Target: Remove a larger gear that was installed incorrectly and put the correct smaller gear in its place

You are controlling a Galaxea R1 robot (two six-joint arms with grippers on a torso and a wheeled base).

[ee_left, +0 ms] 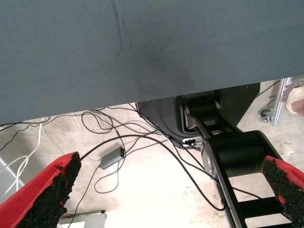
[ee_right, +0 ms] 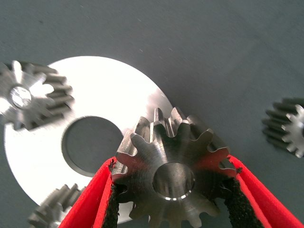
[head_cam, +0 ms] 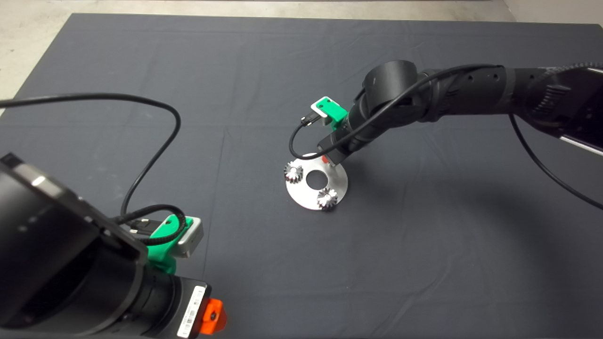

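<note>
Left hand (ee_left: 166, 190): parked at the lower left of the head view, fingers spread wide with nothing between them; its wrist camera sees only the mat edge, floor cables and the robot's base.

Right hand (ee_right: 173, 190): reaching in from the right to the centre of the mat, pads pinching the larger gear (ee_right: 173, 173) on two opposite flanks of its teeth.

Larger gear: held flat with its bore facing the wrist camera, over the edge of the round steel plate (head_cam: 325, 188); the arm hides the gear in the head view. Whether it is still seated or already lifted clear, I cannot tell.

Plate: a bright disc with a big centre hole, lying on the dark mat (head_cam: 424, 259); two shiny small gears (head_cam: 293, 172) sit at its rim, one at the left, one (head_cam: 327, 198) at the lower right.

Smaller gear (ee_right: 287, 126): a dark little gear off the plate on the bare mat, at the right edge of the right wrist view; hidden in the head view.

Step, as I judge it: pulling out the wrong gear; the swap itself is not yet done.

Risks: the pads bear on tooth tips, so a tilted lift could let the gear twist or slip out. If it binds, the light plate may rise with it and shake the other two gears loose. A dropped gear could knock the waiting smaller gear away.
</note>
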